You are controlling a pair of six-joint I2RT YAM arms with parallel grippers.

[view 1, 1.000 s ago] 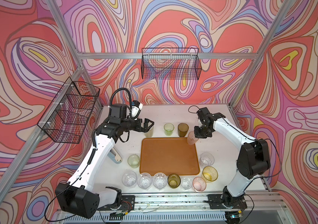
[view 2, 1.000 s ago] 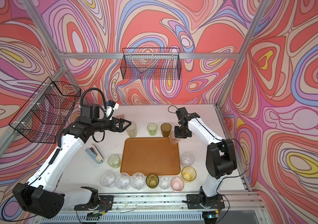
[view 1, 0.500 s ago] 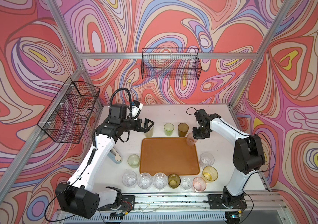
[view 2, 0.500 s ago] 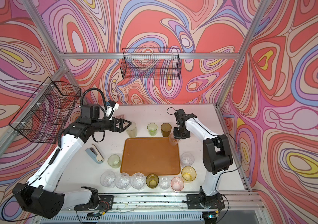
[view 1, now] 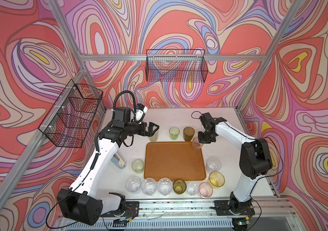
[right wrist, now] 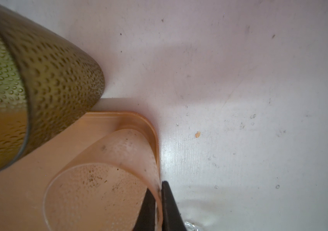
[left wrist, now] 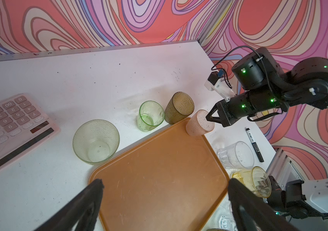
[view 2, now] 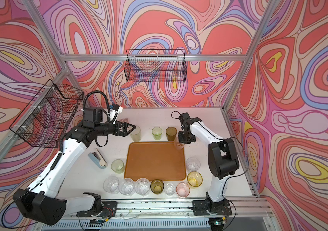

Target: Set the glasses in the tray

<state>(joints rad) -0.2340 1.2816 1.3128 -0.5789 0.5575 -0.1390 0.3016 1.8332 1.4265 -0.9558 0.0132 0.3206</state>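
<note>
Right gripper: jaws pinched on pink glass wall, at tray far corner.
Left gripper: jaws wide, empty.
Risk: rim-side pinch may tip glass against tray rim on release.

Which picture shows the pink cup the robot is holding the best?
The left wrist view: the pink cup shows whole, at the tray's corner, with the right gripper at its rim. The right wrist view shows only part, very close, rim pinched. In both top views it is small.
</note>
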